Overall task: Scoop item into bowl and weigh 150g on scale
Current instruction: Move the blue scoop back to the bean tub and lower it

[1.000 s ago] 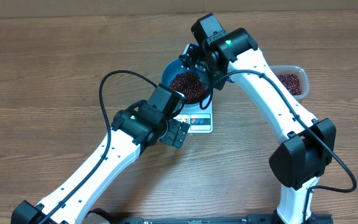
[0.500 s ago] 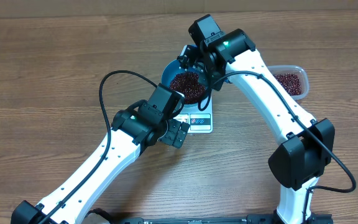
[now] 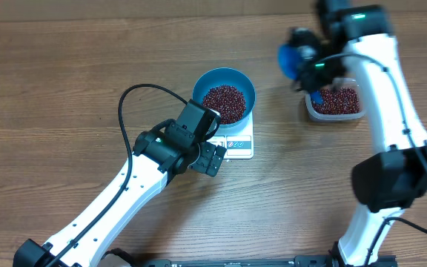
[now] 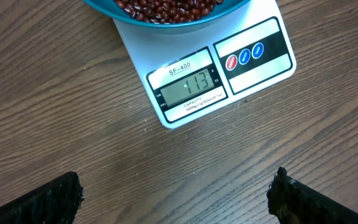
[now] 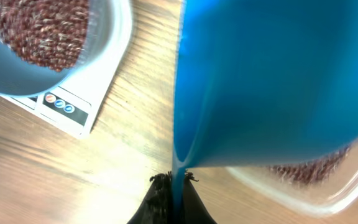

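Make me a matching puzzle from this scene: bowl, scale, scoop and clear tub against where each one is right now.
Things:
1. bowl
2. scale
3. scoop
4. clear tub

Places:
A. under the bowl
B. held in the right gripper
C. on the scale, with beans in it
D. off to the right of the scale

Pairs: 1-C, 2-A, 3-B, 4-D
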{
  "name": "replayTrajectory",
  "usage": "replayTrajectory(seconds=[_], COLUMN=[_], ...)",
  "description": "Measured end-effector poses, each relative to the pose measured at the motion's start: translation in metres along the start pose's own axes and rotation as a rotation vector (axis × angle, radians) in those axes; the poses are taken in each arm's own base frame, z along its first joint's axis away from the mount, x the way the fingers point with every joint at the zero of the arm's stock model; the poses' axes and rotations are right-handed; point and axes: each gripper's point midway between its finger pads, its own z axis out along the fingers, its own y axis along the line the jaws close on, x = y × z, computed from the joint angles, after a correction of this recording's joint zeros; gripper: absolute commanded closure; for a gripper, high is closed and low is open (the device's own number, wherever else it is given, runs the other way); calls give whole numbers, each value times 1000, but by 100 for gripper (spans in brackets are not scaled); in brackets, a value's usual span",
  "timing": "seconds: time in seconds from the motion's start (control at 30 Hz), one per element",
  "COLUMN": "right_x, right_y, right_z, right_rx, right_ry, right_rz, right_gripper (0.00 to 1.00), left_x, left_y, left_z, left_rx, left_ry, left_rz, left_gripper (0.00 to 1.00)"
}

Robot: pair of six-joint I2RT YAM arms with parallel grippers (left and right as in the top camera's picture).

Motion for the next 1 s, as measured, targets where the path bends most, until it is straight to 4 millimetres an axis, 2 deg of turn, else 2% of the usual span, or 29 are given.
replayTrajectory(seconds=[0.17,0.33,0.5,0.77,0.93,0.97,1.0], right_x=[33,67,76,74,74,74,75], right_y=[-47,-75,-79,-83,-84,-85,-85], right_z=[0,22,44,66,68,68,68], right_rx=[-172,-261,-317,-324,-322,-320,-317], right_ry=[-29,-4,-12,-44,-43,-41,-38], right_rz=[266,436,489,522,545,551,555], right_gripper=[96,96,96,96,82,77,67], left_x=[0,0,0,0,0,0,0], left_y=[0,0,0,0,0,0,0], left_z=[0,0,0,0,0,0,0], left_rx=[0,0,0,0,0,0,0], left_ry=[0,0,0,0,0,0,0], left_rz=[0,0,0,0,0,0,0], left_gripper=[0,0,1,0,0,0,1])
